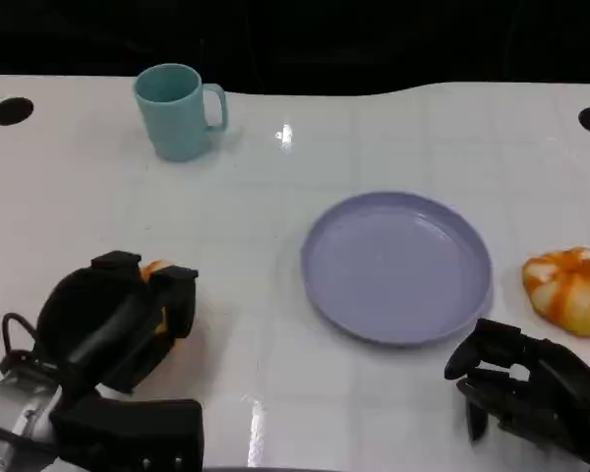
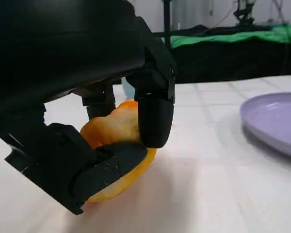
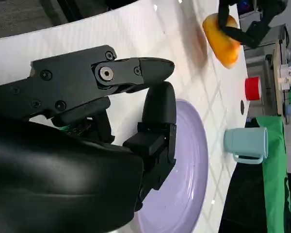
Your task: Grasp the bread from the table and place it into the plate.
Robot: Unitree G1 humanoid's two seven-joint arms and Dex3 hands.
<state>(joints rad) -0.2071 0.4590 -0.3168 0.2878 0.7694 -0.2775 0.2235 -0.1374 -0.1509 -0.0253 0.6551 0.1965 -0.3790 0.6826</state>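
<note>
Fingers [image 2: 155, 116]: wrapped around the bread from above and below, closed on it in the left wrist view.
Left hand [image 1: 113, 329]: held the bread at the near left of the table, well apart from the plate.
Bread [image 2: 114, 141]: orange-yellow, looked to be resting on the table or barely off it; cannot tell which.
Right hand [image 1: 531, 388]: hung at the near right, just beside the near rim of the plate; fingers curled inward, nothing seen in them.
Plate [image 1: 398, 265]: lavender, nothing on it, lay in the middle of the table.
Other bun [image 1: 570, 288]: orange with pale stripes, sat to the right of the plate, near the table's right edge, untouched.
Mug [image 1: 180, 110]: teal, stood at the far left, away from the likely path.
Progress: grasp appeared made; lift, carry to the right and release into the plate remained.
Table [image 1: 275, 246]: white, bare between bread and plate.
Room: open stretch for a sideways carry; need judged only to clear the plate's raised rim.
Edges: near edge of the table close below both hands; right hand beside the plate judged a possible crowding point on arrival.
</note>
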